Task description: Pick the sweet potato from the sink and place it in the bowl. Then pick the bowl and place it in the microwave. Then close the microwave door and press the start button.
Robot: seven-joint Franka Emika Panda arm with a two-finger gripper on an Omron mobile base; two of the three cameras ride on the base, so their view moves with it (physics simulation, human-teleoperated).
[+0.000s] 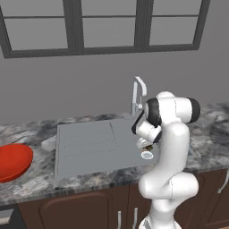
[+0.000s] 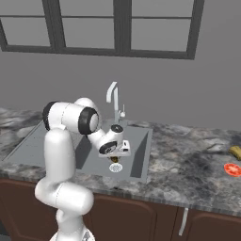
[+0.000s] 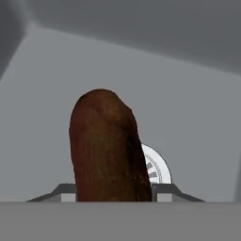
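The white arm rises from its base in front of the cabinets, bends at a dark-banded elbow high above the desk edge, and folds forward and down so that the wrist dips into the sink [image 1: 89, 147]. The gripper [image 1: 148, 146] points steeply down over the right part of the basin, just beside the round drain [image 1: 147, 155], with the silvery faucet [image 1: 137, 91] standing behind it at the far rim. From the hand's own camera the sweet potato [image 3: 107, 148] stands up large and close, a dark reddish-brown tuber lying along the line of sight, its near end sitting between the two finger tips [image 3: 162, 190], which show low on either side of it. The jaws are partly open and bracket the potato closely; whether they already press on it I cannot tell. The drain peeks out just behind the potato on its right, and the grey sink floor spreads beyond it. From the left camera a small brown bit of the potato shows under the hand. The red bowl [image 1: 13, 161] sits well apart on the marbled desk [image 1: 40, 183], far to the left of the sink.
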